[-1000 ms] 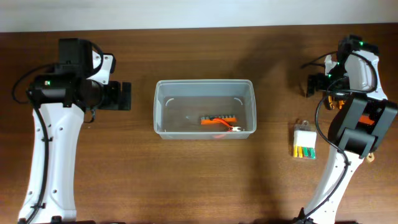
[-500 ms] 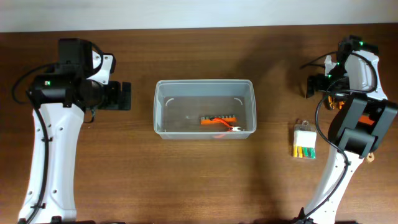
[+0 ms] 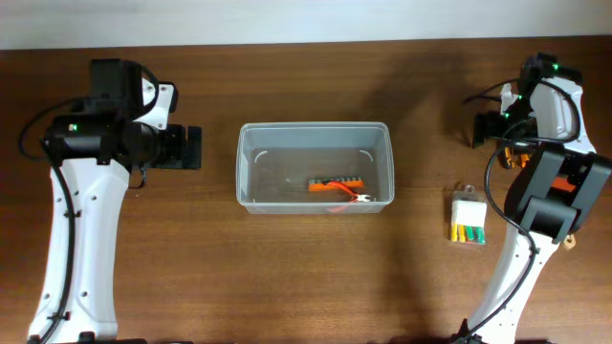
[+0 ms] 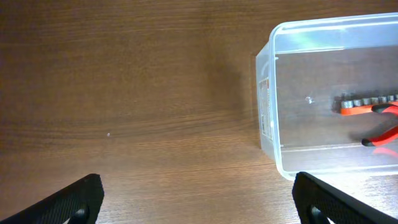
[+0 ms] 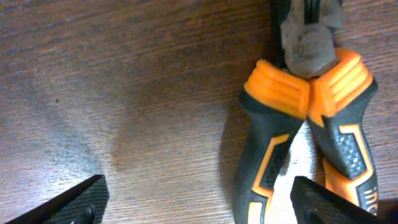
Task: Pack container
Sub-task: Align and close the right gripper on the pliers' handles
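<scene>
The clear plastic container (image 3: 315,166) sits mid-table and holds an orange bit strip and small red-handled pliers (image 3: 342,189). It also shows at the right of the left wrist view (image 4: 323,93). My left gripper (image 3: 187,148) is open and empty, left of the container; its fingers (image 4: 199,199) frame bare wood. My right gripper (image 3: 478,129) is open at the far right. Between its fingers (image 5: 199,199) lie black-and-orange pliers (image 5: 298,118) on the table, one handle inside the gap.
A small clear case of yellow-green bits (image 3: 468,216) lies on the table at the right, in front of the right gripper. A white wall edge runs along the table's far side.
</scene>
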